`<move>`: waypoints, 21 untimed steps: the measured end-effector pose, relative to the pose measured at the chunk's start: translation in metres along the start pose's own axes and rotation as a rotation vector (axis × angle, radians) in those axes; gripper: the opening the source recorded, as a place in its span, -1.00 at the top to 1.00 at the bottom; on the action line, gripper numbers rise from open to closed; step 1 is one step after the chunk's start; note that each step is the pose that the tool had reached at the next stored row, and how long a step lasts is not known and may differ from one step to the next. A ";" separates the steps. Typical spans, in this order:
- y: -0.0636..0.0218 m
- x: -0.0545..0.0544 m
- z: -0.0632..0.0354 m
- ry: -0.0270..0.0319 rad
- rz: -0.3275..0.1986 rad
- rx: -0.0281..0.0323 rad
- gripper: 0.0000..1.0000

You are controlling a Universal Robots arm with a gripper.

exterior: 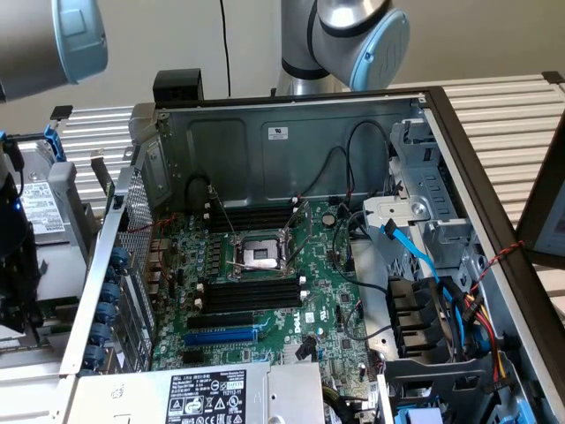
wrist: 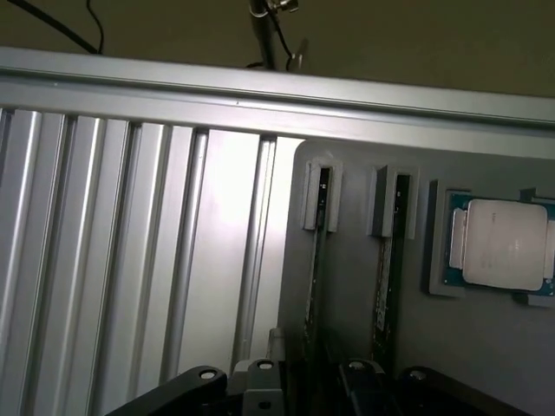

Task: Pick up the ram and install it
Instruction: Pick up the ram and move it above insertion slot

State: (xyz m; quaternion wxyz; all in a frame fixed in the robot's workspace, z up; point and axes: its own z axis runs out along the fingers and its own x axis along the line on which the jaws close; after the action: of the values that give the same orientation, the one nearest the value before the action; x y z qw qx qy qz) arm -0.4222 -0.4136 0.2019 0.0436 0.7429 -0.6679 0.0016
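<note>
Two ram sticks stand on edge in a grey holder tray (wrist: 347,286), seen edge-on as thin dark-green strips: one ram (wrist: 317,251) and a second ram (wrist: 388,260) beside it. My gripper (wrist: 310,381) hangs over the near end of the first stick, open, with one finger (wrist: 260,380) on each side and not touching it. In the exterior view the motherboard (exterior: 265,336) lies inside the open computer case, and its long black slots (exterior: 252,296) with white end clips hold nothing. A second bank of slots (exterior: 252,216) is also bare.
A processor chip (wrist: 503,244) sits in the tray beside the sticks. Ribbed aluminium table profile (wrist: 130,260) runs alongside the tray. In the case there are a CPU socket (exterior: 259,256), a blue expansion slot (exterior: 221,337), loose cables (exterior: 415,256) and a power supply (exterior: 212,397).
</note>
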 end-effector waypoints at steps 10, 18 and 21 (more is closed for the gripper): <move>-0.0015 -0.008 0.0012 0.0002 -0.002 0.0001 0.41; -0.0013 -0.008 0.0027 0.0002 -0.002 0.0002 0.59; -0.0013 -0.009 0.0042 0.0005 -0.002 -0.0001 0.59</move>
State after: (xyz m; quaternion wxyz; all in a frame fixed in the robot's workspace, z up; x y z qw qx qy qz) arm -0.4221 -0.4053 0.1971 0.0438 0.7436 -0.6672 0.0017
